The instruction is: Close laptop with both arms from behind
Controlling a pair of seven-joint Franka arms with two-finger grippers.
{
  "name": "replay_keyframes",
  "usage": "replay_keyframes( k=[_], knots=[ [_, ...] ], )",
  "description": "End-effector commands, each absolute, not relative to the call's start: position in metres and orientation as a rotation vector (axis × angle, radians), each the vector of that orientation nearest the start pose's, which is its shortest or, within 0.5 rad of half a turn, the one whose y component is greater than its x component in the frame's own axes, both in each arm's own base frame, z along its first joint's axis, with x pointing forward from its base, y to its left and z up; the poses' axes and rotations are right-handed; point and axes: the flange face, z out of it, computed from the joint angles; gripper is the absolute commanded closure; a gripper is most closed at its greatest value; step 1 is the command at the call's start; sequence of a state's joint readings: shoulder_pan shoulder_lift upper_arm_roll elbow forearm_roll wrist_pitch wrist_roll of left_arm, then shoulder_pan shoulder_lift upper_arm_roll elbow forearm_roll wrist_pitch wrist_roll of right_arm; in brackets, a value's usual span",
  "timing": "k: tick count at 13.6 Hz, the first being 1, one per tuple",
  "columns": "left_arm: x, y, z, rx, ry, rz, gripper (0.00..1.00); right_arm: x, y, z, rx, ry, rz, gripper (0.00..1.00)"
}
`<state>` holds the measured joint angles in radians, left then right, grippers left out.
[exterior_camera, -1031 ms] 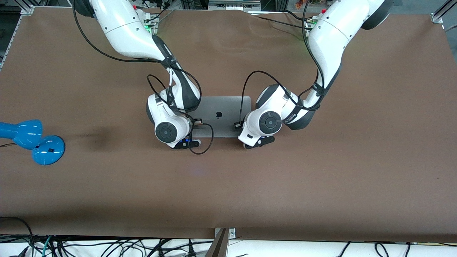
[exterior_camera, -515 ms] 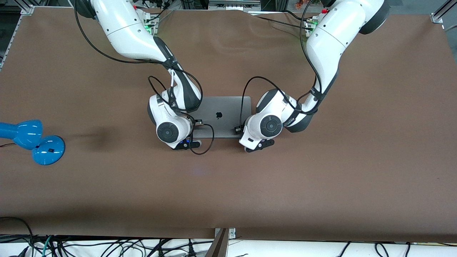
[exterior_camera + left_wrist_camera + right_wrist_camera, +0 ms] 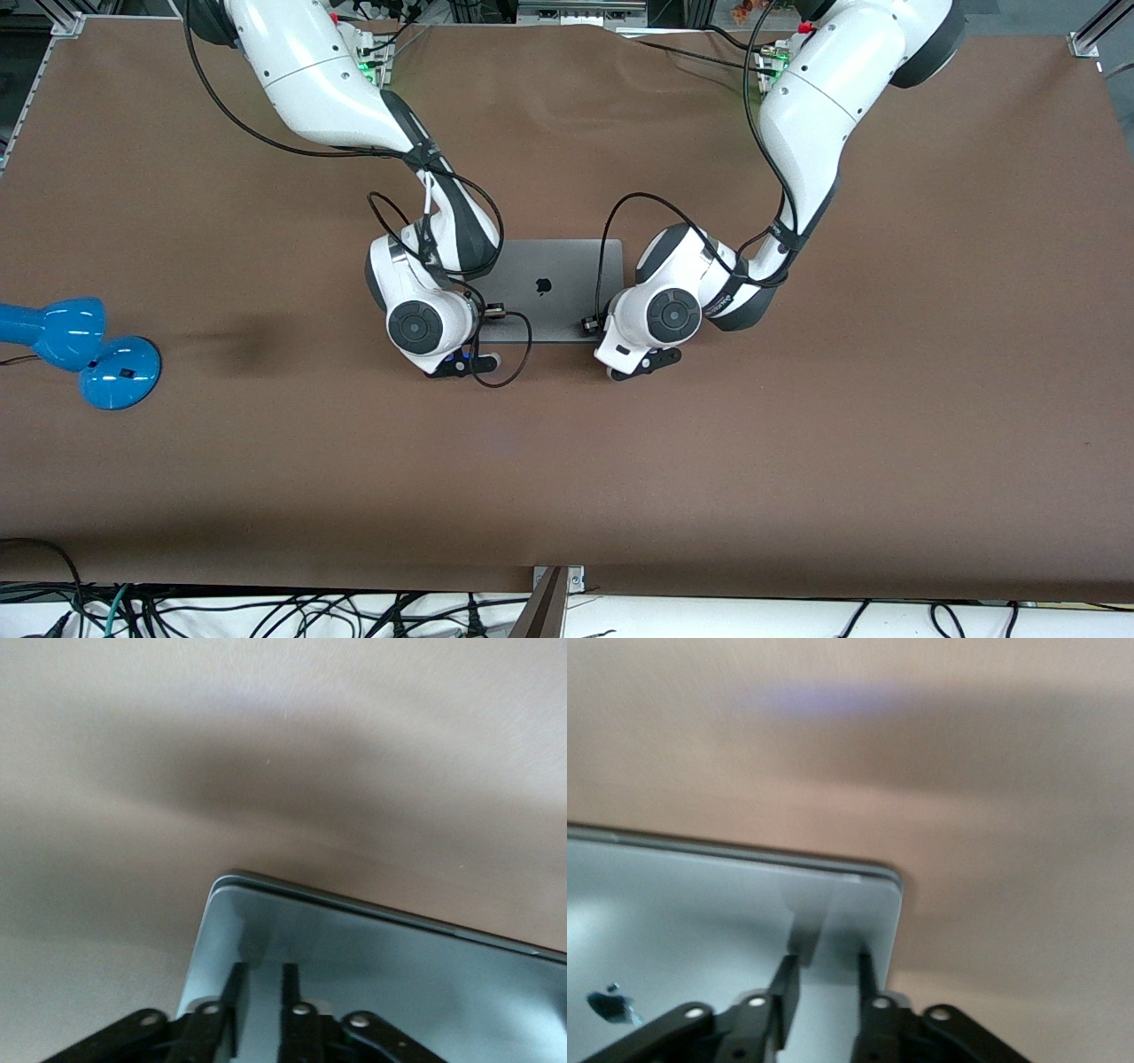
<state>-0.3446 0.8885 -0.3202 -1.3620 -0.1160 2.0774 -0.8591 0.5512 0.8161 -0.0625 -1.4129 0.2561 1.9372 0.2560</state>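
Observation:
The grey laptop (image 3: 554, 288) lies shut and flat on the brown table, its dark logo facing up. Both arms reach over it, one at each end of the lid's edge nearer the front camera. My left gripper (image 3: 262, 979) hangs just over one lid corner (image 3: 226, 895). Its two black fingers are parted by a narrow gap with nothing between them. My right gripper (image 3: 824, 970) hangs over the other corner (image 3: 877, 881) of the lid (image 3: 682, 912), also slightly open and empty. In the front view the white wrists (image 3: 671, 316) (image 3: 418, 326) hide both grippers.
A blue desk lamp (image 3: 80, 350) lies on the table well away from the right arm's end. Black cables loop from both wrists over the lid's ends. Bare brown tabletop (image 3: 567, 478) spreads all round the laptop.
Both wrists have shifted only slightly over the laptop's near edge. The laptop lies shut and flat throughout.

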Motion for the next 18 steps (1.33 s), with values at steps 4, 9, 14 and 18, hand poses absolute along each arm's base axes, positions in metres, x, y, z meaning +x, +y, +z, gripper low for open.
replay_keyframes(
  k=[4,9,14,18],
  knots=[
    [0.607,-0.393,0.263,-3.184,-0.561,0.473,0.00,0.629,0.306,0.288,-3.068,-0.125,0.418,0.00],
    [0.607,-0.365,0.340,-3.119,-0.479,0.373,0.00,0.649,0.227,0.362,-3.110,0.042,0.365,0.00],
    [0.608,-0.318,0.420,-3.109,-0.387,0.305,0.00,0.659,0.160,0.404,-3.130,0.045,0.321,0.00],
    [0.613,-0.271,0.475,-3.131,-0.331,0.239,0.00,0.656,0.078,0.461,-3.124,0.118,0.212,0.00]
  ],
)
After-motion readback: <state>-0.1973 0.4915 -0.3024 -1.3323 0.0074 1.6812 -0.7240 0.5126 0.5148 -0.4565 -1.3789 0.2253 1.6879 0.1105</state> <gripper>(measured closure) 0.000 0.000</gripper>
